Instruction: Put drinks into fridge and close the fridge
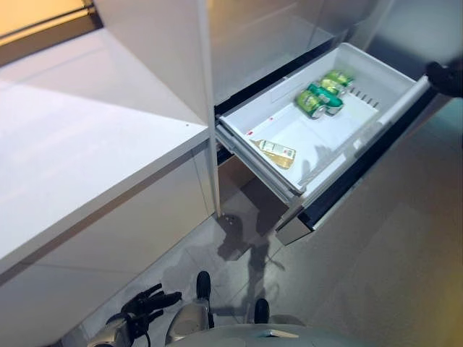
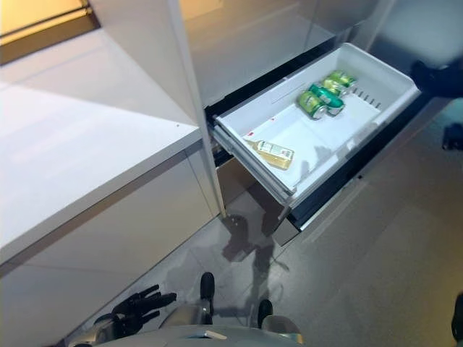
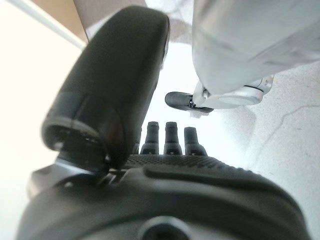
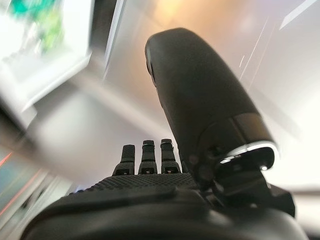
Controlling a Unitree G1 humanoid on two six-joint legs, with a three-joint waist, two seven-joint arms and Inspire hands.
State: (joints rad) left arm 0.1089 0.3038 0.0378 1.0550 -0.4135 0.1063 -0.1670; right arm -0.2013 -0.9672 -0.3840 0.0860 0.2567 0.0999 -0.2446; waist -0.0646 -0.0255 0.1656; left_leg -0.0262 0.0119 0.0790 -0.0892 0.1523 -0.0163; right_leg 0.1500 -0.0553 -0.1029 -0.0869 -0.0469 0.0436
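A long white countertop (image 1: 87, 144) fills the left, and to its right the white plastic fridge drawer (image 1: 391, 79) stands pulled wide open. Inside it, green drink cans (image 1: 322, 94) cluster at the far end and a pale yellow bottle (image 1: 277, 152) lies on its side nearer. Well apart from both, the left hand (image 1: 148, 303) hangs low near the floor, fingers (image 3: 172, 137) straight and empty, while the right hand (image 4: 165, 195) is raised past the drawer's far right corner, fingers extended, holding nothing.
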